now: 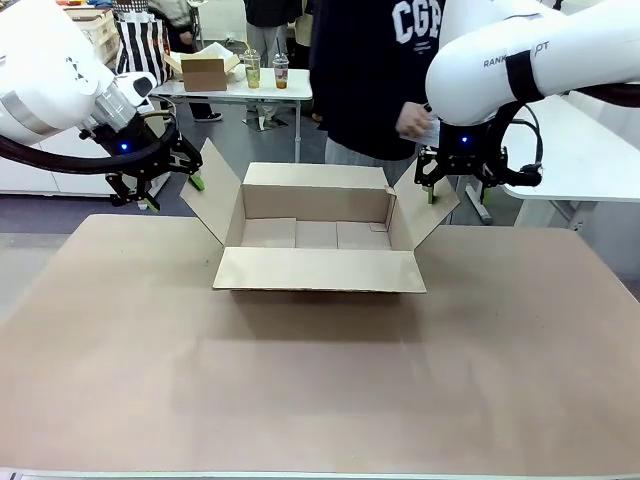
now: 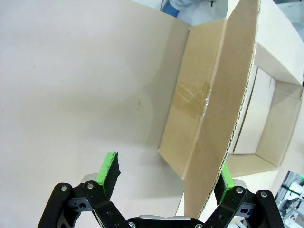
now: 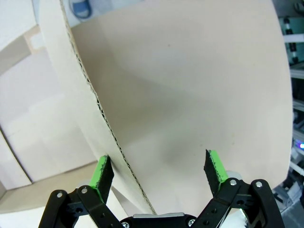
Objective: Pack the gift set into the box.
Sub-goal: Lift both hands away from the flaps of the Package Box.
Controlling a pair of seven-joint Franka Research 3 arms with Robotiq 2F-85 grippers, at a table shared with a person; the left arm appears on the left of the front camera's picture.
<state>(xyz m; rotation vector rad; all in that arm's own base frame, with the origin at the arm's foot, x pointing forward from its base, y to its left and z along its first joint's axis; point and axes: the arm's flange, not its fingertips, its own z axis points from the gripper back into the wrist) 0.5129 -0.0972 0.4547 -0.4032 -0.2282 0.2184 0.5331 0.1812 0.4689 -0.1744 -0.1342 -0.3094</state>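
I have the box point(image 1: 315, 203) sitting open in the middle of the tabletop point(image 1: 320, 390), towards the far side, with all four flaps folded outward and nothing that I can see inside it. The left fingers point(image 1: 198, 182) hang at the outer edge of the left flap point(image 1: 212, 190), which slants up and away from the box. On the left wrist view those fingers point(image 2: 108, 170) are spread wide and grip nothing. The flap's corrugated edge point(image 2: 232, 137) runs up through the gap, close against one green pad point(image 2: 226, 179), though I cannot tell whether it touches. The right fingers point(image 1: 432, 190) sit the same way at the tip of the right flap point(image 1: 425, 215). On the right wrist view those fingers point(image 3: 216, 166) are also wide apart and empty, with that flap's edge point(image 3: 97, 102) passing between them, just beside the other pad point(image 3: 102, 173). A person point(image 1: 370, 80) in a dark top stands at the far side behind the box, one hand point(image 1: 413, 122) raised near the right arm.
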